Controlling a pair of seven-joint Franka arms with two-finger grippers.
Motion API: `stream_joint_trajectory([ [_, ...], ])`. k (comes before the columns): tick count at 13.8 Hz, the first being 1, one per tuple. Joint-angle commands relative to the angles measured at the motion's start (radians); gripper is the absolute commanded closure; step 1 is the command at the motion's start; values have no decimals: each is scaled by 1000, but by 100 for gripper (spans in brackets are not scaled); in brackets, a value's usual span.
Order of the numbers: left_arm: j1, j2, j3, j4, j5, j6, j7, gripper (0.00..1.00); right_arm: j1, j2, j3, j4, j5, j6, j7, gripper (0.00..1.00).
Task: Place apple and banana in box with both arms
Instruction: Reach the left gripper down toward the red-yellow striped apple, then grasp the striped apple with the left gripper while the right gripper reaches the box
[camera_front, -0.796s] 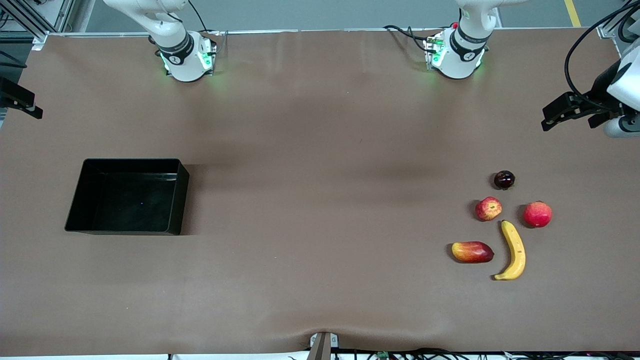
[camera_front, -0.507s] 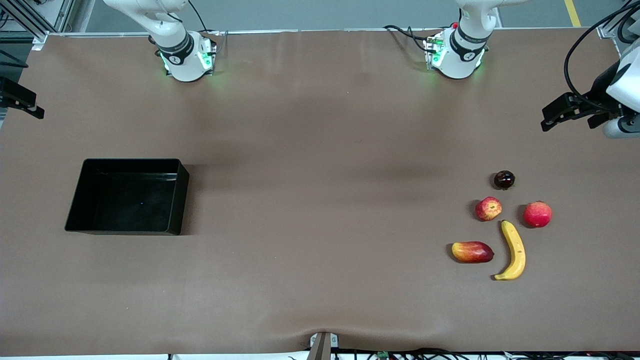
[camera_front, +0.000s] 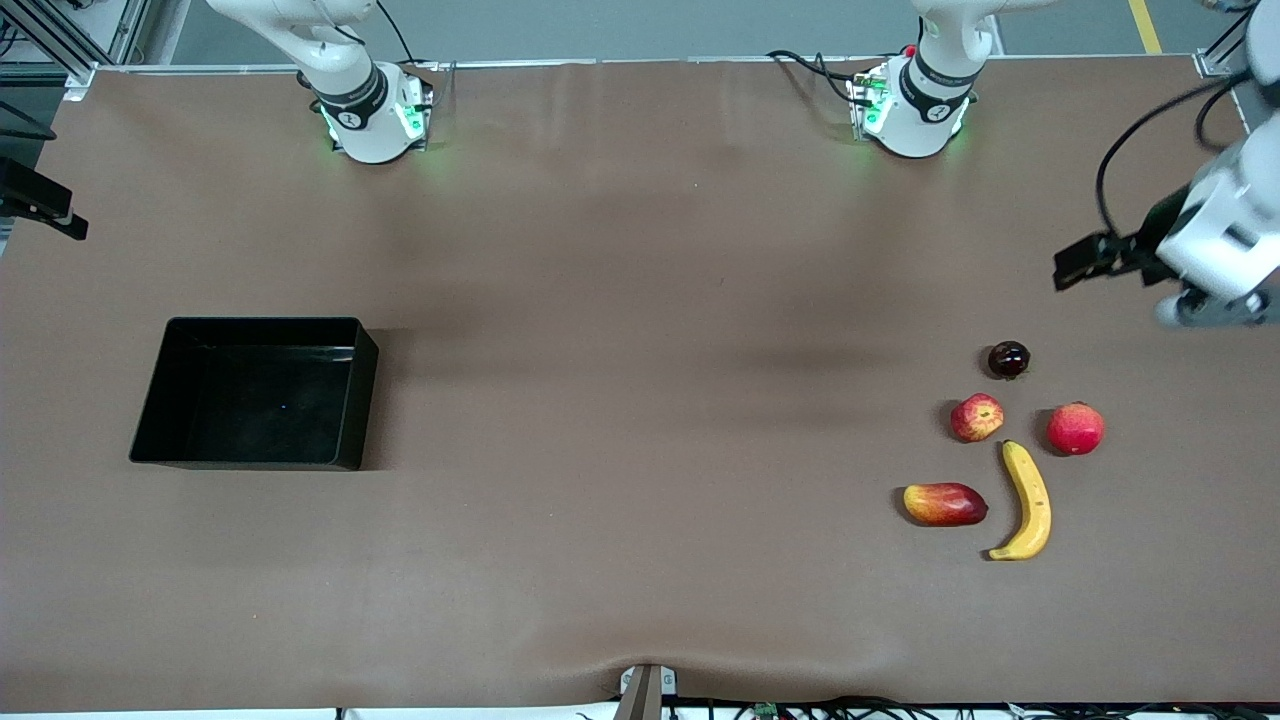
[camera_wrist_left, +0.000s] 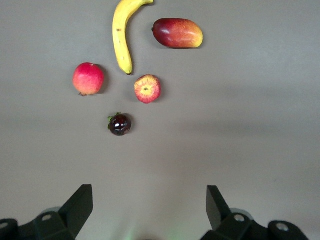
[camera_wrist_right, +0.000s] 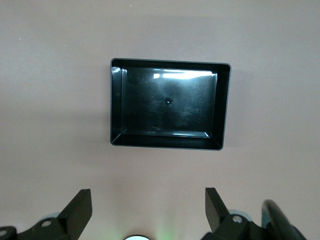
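Front view: left gripper (camera_front: 1075, 268), fingers apart, is hovering over bare table (camera_front: 640, 420) beside the apple (camera_front: 977, 417) and banana (camera_front: 1026, 500). Right gripper (camera_wrist_right: 148, 210), fingers apart, is hanging above the box (camera_front: 160, 400). No legible writing is showing.

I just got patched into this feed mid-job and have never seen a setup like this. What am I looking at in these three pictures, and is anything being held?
Two white robot arms stand at a brown table. The wide picture comes from a high camera facing them. The other two come from cameras on each arm's wrist, looking down past its claw.

The left claw is open and empty, up over the table by the fruit: the apple, the banana, a rounder red fruit, a mango-like fruit and a small dark fruit.

The right claw is open and empty too, looking down at the empty black box at the right arm's end of the table. Nothing is held yet.
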Motion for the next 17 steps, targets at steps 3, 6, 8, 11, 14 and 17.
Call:
stream_joint_trajectory([
  [3,48,36,-3,-262,19,355,-8,0,-42,24,-1,4,22,3,7,0],
  [6,63,123,0,-333,20,548,-5,0,-85,70,-4,3,15,45,7,0],
  [8,77,197,-2,-333,68,621,2,0,-127,127,-4,3,19,72,5,0],
  [11,91,292,-3,-339,125,687,2,0,-164,251,-4,3,7,92,2,0],
  [14,100,361,-5,-338,123,763,-10,0,-240,317,-1,-8,28,176,2,0],
  [17,99,398,-6,-338,122,784,-12,0,-280,452,-1,-9,82,265,-14,0],
])
